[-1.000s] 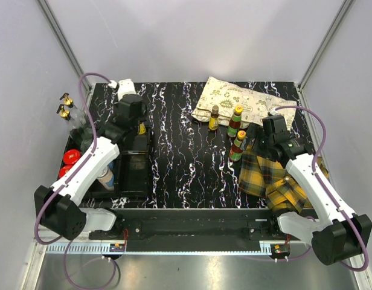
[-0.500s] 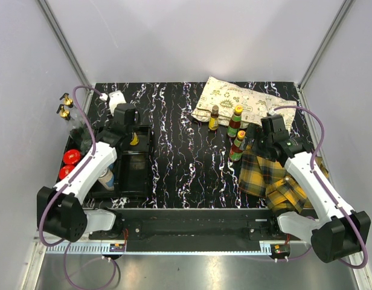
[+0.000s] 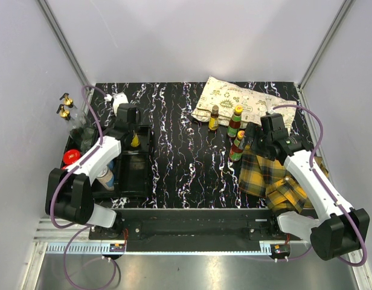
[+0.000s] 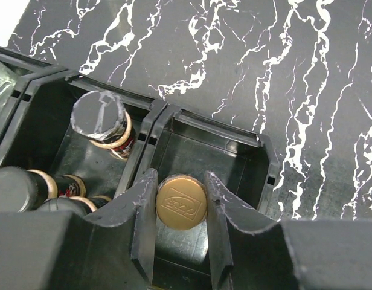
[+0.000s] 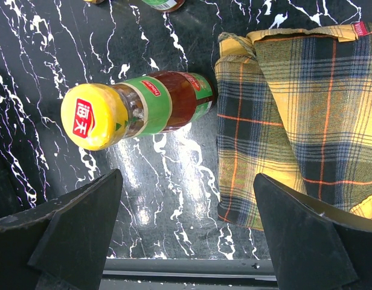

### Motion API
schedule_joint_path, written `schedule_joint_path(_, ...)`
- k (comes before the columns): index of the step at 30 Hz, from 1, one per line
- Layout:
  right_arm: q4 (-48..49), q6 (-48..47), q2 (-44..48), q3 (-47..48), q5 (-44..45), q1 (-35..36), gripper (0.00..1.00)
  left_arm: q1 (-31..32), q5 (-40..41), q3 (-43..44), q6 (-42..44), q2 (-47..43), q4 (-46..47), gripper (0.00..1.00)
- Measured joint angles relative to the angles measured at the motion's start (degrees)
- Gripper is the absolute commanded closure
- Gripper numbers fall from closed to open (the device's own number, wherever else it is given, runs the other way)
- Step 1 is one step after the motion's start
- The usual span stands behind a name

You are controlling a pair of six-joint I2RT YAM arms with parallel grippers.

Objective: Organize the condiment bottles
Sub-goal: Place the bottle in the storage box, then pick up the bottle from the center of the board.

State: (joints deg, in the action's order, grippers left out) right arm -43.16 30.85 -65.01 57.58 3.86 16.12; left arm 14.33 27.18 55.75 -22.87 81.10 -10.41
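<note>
Your left gripper (image 4: 179,179) was pressed in on the gold-capped bottle (image 4: 180,202), one finger on each side of the cap. The bottle sat low inside a compartment of the black tray (image 4: 267,163). Over the last second the top view showed that arm fold back toward its base and carry the bottle down into the tray, with the jaws no wider throughout. My read: the placing was all but done and only the release was left.

The cap was round, brushed gold metal with a stamped mark. The fingers were matte black plastic with scuffed edges. In the compartment just left of your fingers stood another bottle with a dark, opaque cap (image 4: 100,115) and a gold collar. The tray walls were glossy moulded plastic with slotted dividers. Beyond the fingertips lay the black tabletop (image 4: 234,60), veined white like marble.

Your right gripper (image 5: 187,178) was spread wide and had hardly moved. It hung over the sauce bottle (image 5: 144,106) just ahead of its fingertips. That bottle had a yellow plastic lid, a green label and reddish-brown contents, and stood untouched. A yellow plaid cloth (image 5: 295,90), soft and folded, lay right beside it. So the next pick was lined up but not begun.
</note>
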Motion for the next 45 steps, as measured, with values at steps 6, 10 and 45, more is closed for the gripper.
schedule_joint_path(6,0.0,0.0,0.0,0.04,-0.02,0.0,0.0,0.0,-0.28,0.0,0.63,0.85,1.11,0.67)
schedule_joint_path(10,0.0,0.0,0.0,0.04,-0.02,0.0,0.0,0.0,-0.22,0.0,1.03,0.85,1.11,0.41)
schedule_joint_path(45,-0.28,0.07,0.0,0.48,0.11,0.0,0.0,12.07,-25.33,11.52,15.65,-0.98,6.03,0.01)
